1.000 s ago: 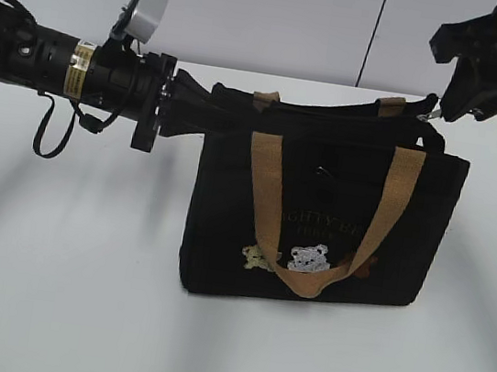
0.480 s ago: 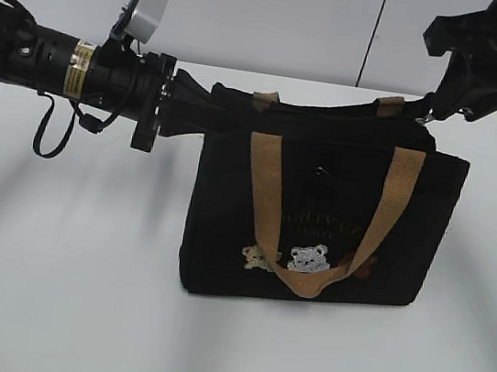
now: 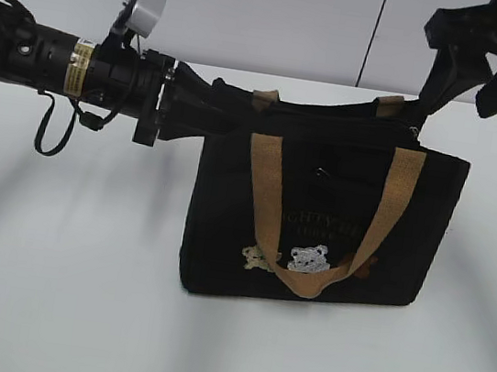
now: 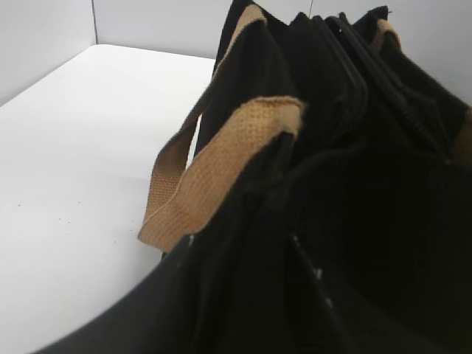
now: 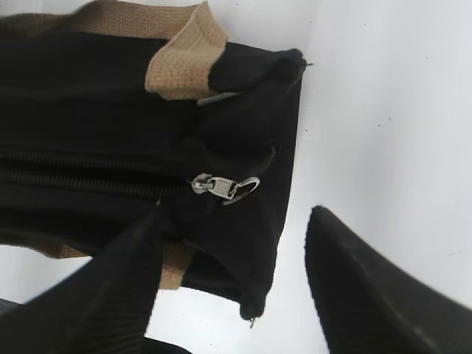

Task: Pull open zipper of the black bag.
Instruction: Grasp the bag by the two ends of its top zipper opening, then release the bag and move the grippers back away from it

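Faint greenish lettering on the front of the black bag (image 3: 320, 205), just above the bear patches (image 3: 298, 258), lower centre of the exterior view: reads roughly "GHTY BE", rest hidden by the handles. Yellow label (image 3: 80, 70) on the left arm, print too small to read.

The exterior camera faces the front of the black bag (image 3: 319, 210) from above table height, slanting down, far enough to take in the whole bag. The left wrist camera sits very close at the bag's left end, looking along its top edge toward the far end, with a tan handle (image 4: 214, 173) fairly clear in mid-frame. The right wrist camera looks straight down on the bag's right end, near the zipper (image 5: 225, 186). All three views share the bag's top edge.
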Available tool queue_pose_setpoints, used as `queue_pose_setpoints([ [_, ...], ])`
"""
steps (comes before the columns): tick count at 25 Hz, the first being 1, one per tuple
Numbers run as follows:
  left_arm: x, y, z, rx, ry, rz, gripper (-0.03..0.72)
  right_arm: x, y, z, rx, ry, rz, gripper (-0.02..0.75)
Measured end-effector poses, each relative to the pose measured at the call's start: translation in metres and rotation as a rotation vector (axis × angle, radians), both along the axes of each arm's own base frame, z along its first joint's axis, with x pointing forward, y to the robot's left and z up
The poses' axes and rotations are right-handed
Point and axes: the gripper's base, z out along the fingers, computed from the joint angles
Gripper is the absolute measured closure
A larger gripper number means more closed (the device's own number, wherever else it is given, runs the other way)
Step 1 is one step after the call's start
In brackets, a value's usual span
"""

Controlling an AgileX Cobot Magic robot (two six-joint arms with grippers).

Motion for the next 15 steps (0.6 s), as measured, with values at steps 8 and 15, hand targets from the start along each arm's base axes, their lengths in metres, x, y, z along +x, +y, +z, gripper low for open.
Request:
queue_pose_setpoints([
  [8,-0.005,0.001,0.03,-0.003,0.032,0.016,0.345,0.0,0.0,0.027,0.014,-0.044,0.005,0.265],
  [15,-0.013,0.012,0.072,0.195,-0.149,0.101,0.344,0.002,0.001,0.046,0.029,-0.107,0.013,0.265],
])
